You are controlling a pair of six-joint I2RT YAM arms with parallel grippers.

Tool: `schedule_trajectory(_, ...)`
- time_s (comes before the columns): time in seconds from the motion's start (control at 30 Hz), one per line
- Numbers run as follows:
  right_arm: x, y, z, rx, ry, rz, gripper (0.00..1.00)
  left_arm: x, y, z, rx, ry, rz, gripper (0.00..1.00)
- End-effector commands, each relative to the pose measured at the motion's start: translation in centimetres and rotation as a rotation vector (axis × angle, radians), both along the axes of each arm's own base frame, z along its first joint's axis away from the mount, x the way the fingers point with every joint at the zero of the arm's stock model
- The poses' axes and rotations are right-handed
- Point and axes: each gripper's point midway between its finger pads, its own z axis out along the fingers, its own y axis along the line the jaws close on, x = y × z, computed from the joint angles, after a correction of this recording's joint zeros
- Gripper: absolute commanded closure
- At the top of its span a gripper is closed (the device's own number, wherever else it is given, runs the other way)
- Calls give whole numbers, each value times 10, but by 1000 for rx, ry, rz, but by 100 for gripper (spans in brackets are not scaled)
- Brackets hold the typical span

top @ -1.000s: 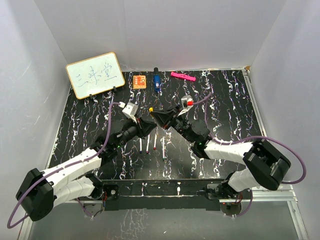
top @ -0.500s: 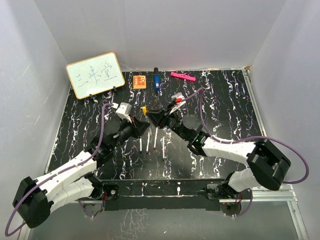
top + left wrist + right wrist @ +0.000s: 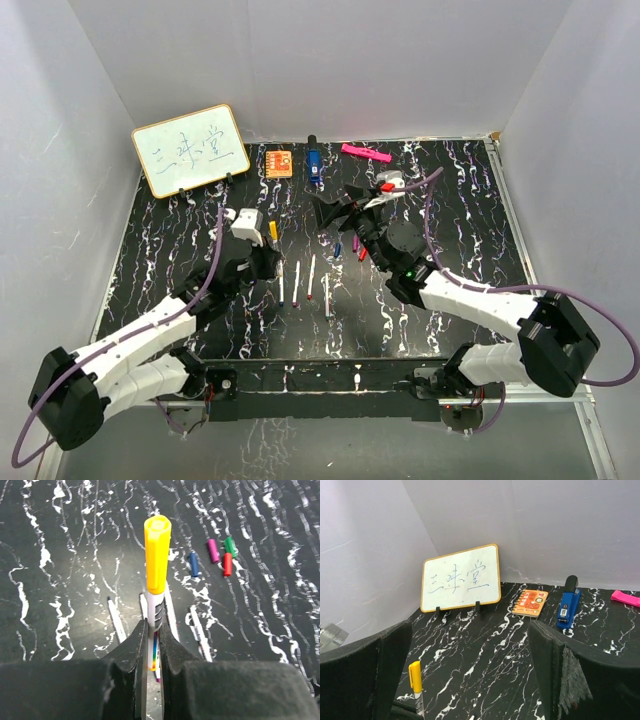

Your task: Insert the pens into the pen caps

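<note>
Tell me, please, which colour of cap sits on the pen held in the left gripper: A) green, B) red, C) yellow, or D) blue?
C: the left wrist view shows a yellow cap on the pen clamped in the left gripper.

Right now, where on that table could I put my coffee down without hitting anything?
Roomiest is the table on its right, between the right arm and the side wall. Another bare patch lies left, in front of the whiteboard. The middle is crowded: loose pens, caps, the left gripper and right gripper.
</note>
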Motion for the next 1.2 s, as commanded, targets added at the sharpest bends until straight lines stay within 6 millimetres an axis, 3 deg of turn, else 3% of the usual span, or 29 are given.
schedule_trajectory(0.0, -1, -16, 24, 60, -68, -32, 2, 15, 19, 1, 102, 1, 74, 100)
schedule_trajectory(0.17, 9, -33, 18, 123, -47, -55, 2, 40, 37, -8, 74, 68, 119, 100)
schedule_trajectory(0.27, 16, -38, 10, 128, -14, -55, 14, 55, 44, -9, 45, 93, 126, 100)
schedule_trajectory(0.5, 32, -49, -8, 91, 78, -141, 23, 103, 42, -15, 56, 155, 123, 100)
schedule_trajectory(0.53, 33, -49, -12, 80, 94, -150, 25, 111, 43, -27, 58, 193, 126, 100)
schedule_trajectory(0.57, 36, -50, -16, 74, 111, -163, 34, 119, 43, -29, 52, 209, 121, 100)
schedule_trajectory(0.63, 39, -52, -24, 51, 146, -189, 64, 134, 43, -35, 54, 236, 126, 100)
schedule_trajectory(0.73, 42, -55, -33, 26, 171, -211, 89, 152, 46, -49, 74, 299, 124, 100)
schedule_trajectory(0.8, 44, -58, -40, 10, 191, -231, 100, 161, 48, -59, 91, 345, 121, 100)
schedule_trajectory(0.97, 47, -58, -54, -18, 225, -245, 100, 180, 53, -88, 124, 468, 98, 100)
schedule_trajectory(1.17, 47, -64, -64, -20, 234, -274, 100, 188, 61, -122, 158, 589, 90, 100)
